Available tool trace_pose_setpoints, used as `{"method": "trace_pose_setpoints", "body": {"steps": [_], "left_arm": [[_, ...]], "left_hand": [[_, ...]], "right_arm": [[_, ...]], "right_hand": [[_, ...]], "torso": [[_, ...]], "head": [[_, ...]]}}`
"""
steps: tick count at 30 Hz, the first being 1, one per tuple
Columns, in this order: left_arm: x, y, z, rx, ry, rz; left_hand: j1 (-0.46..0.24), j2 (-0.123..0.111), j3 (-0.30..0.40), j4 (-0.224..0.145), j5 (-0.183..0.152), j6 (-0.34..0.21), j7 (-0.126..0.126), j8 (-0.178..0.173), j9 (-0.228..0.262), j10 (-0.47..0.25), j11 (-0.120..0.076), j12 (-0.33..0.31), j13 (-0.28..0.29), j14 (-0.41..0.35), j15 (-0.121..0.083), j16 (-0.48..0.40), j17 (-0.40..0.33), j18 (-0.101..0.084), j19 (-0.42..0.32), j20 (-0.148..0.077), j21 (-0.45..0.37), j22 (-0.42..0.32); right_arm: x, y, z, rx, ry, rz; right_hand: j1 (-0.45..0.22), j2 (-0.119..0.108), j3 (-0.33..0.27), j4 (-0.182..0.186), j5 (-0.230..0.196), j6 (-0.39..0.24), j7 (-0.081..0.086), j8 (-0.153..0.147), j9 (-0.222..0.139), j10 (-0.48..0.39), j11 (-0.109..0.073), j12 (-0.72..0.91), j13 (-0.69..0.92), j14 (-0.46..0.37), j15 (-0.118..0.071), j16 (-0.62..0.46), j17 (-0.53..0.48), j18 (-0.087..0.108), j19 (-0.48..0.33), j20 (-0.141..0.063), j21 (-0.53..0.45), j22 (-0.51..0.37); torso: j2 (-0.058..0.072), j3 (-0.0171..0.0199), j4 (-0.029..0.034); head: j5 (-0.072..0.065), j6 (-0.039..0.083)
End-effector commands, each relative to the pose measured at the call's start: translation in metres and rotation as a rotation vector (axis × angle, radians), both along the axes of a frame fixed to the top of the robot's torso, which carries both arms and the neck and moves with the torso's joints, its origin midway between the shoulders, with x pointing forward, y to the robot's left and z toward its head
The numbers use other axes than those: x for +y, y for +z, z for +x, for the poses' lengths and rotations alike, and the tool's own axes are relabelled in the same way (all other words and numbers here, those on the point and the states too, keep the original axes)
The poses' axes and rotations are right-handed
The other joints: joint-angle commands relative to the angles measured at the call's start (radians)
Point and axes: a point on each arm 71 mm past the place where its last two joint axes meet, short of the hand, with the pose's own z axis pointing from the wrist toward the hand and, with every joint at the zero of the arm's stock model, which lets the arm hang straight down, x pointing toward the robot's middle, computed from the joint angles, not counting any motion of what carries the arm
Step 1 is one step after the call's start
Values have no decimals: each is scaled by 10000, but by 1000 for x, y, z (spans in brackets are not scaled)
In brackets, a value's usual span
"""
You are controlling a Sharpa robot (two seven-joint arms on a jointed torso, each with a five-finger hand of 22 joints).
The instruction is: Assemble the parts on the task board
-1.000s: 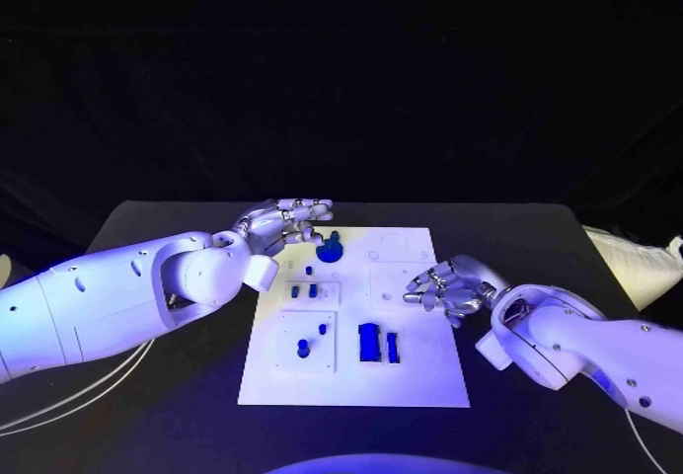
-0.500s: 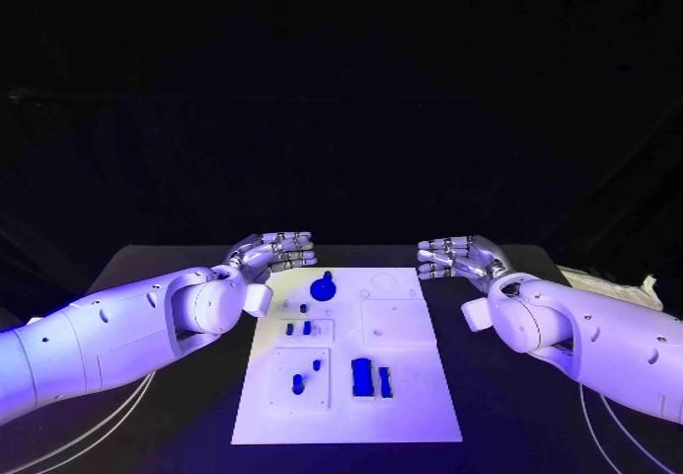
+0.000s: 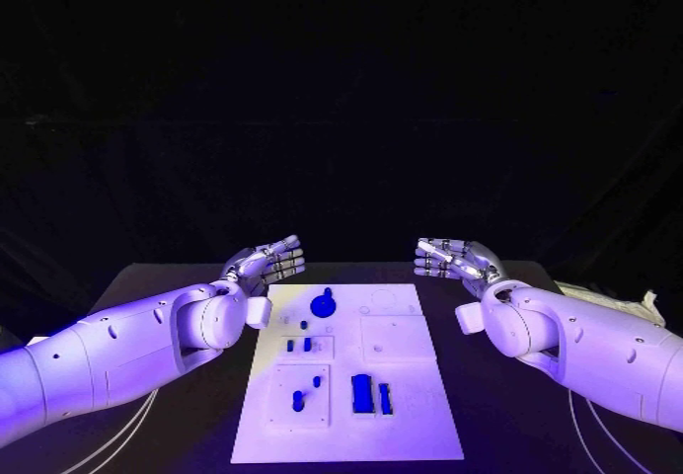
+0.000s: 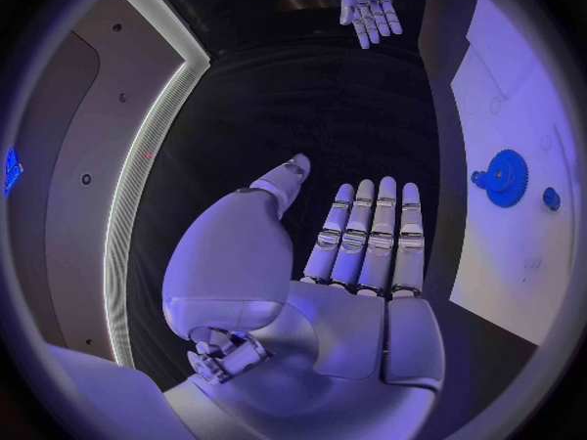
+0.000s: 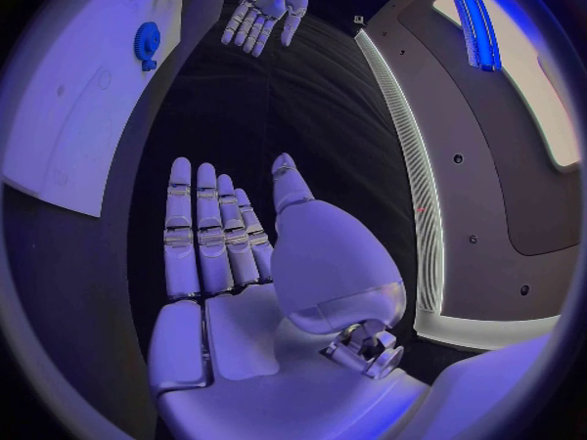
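left hand [image 3: 267, 263]: raised off the bench at the board's far left corner, fingers [image 4: 370, 227] straight and side by side, thumb out, nothing held
right hand [image 3: 456, 259]: raised at the board's far right corner, fingers [image 5: 208, 228] straight, palm flat, nothing held; well apart from the left hand
task board [image 3: 406, 395]: white plate flat in the middle of the black bench [image 3: 527, 425], between the two arms, neither hand touching it
gear [image 3: 323, 303]: round blue toothed part at the board's far end, left half; wrist views show it sitting on the white surface
small pegs [image 3: 298, 345]: pair of little blue parts side by side in a square recess, mid-left of the board
near-left parts [image 3: 302, 397]: two small blue parts in the larger square recess, one bigger than the other
blocks [image 3: 370, 393]: two upright-looking blue bars just beside each other, near middle of the board, the left one wider
right half of board: faint circle outlines and a square recess, details too faint to tell
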Motion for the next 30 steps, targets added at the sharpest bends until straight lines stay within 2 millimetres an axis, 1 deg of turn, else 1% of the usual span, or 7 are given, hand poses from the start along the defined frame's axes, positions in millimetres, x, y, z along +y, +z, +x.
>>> {"method": "trace_pose_setpoints", "body": {"steps": [1,2,7,8,9,10,30], "left_arm": [[-5,2,-3,-202,190,260],[-6,2,-4,-225,216,295],[-19,7,-16,-624,609,839],[-22,8,-19,-726,699,961],[-25,10,-22,-837,794,1089],[-29,12,-27,-1013,938,1280],[-50,26,-51,-1975,1650,2148]], "left_hand": [[-3418,1012,-1039,-34,-340,-2662,-468,-272,-266,-2792,-374,-259,-245,-2494,-334,-543,-852,-477,-2088,-636,-305,-955],[-3509,1012,-1070,-34,-344,-2732,-481,-272,-266,-2865,-384,-259,-245,-2561,-1042,-556,-852,-477,-2145,-651,-305,-982],[-4946,1012,-1503,-34,-1059,-3851,-680,-272,-266,-4043,-1181,-259,-245,-3611,-1042,-785,-852,-590,-3021,-921,-305,-1382],[-5184,1012,-1579,-34,-1059,-4037,-712,-272,-266,-4237,-1181,-259,-245,-3785,-1042,-816,-852,-636,-3166,-965,-305,-1449],[-5401,1012,-1642,-34,-1059,-4205,-740,-272,-266,-4414,-1181,-259,-245,-3942,-1042,-859,-852,-695,-3301,-1002,-305,-1509],[-5686,1012,-1731,-34,-1059,-4427,-1469,-272,-266,-4647,-1181,-259,-245,-4151,-1042,-895,-852,-695,-3475,-1053,-305,-1590],[-8529,1012,-3262,-34,-1059,-6640,-1469,-272,-266,-6970,-1181,-259,-245,-6226,-1042,-1699,-852,-1512,-5204,-1984,-305,-2995]], "right_arm": [[6,3,-4,-154,-296,160],[7,4,-5,-170,-335,182],[19,11,-20,-363,-935,482],[22,13,-24,-393,-1072,539],[24,15,-28,-419,-1211,592],[28,17,-34,-446,-1403,657],[42,26,-59,-462,-2180,815]], "right_hand": [[-3835,-339,459,34,-425,-2553,-436,-249,-992,-2934,-908,-257,-244,-3127,-281,-318,-382,-461,-2933,-430,-346,-334],[-3936,-348,470,34,-436,-2620,-448,-249,-992,-3012,-908,-257,-244,-3210,-281,-318,-392,-461,-3010,-441,-362,-343],[-5537,-1063,662,34,-614,-3693,-633,-249,-992,-4235,-908,-257,-244,-4520,-281,-318,-1197,-628,-4241,-621,-1115,-1047],[-5805,-1063,691,34,-1330,-3871,-663,-249,-992,-4443,-908,-257,-244,-4738,-281,-318,-1197,-678,-4445,-1349,-1115,-1047],[-6047,-1063,701,34,-1330,-4031,-1367,-249,-992,-4627,-908,-257,-244,-4934,-281,-318,-1197,-678,-4629,-1349,-1115,-1047],[-6353,-1063,1447,34,-1330,-4236,-1367,-249,-992,-4863,-908,-257,-244,-5184,-281,-318,-1197,-677,-4861,-1349,-1115,-1047],[-9553,-1063,1447,34,-1330,-6362,-1367,-249,-992,-7316,-908,-257,-244,-7798,-281,-318,-1197,-1536,-7313,-1349,-1115,-1047]], "torso": [[-55,88,244],[-62,99,277],[-110,175,483],[-111,177,489],[-111,177,489],[-111,177,489],[-111,177,489]], "head": [[-176,225],[-202,260],[-364,478],[-369,485],[-369,485],[-369,485],[-369,485]]}}
